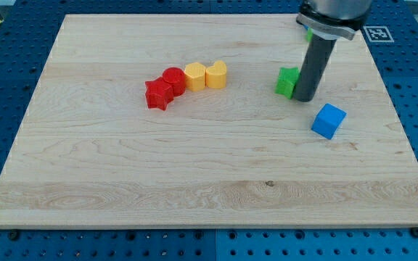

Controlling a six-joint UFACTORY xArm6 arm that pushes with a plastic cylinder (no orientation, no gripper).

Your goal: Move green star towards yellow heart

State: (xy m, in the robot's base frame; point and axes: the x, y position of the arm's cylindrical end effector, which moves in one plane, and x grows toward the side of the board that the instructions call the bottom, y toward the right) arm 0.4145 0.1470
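The green star lies on the wooden board at the view's upper right, partly hidden behind my rod. My tip rests right against the star's right side. The yellow heart lies to the star's left, about a hundred pixels away, at the right end of a row of blocks.
A yellow hexagon, a red cylinder and a red star sit in a touching row left of the heart. A blue cube lies below and right of my tip. A bit of another green block shows behind the rod's top.
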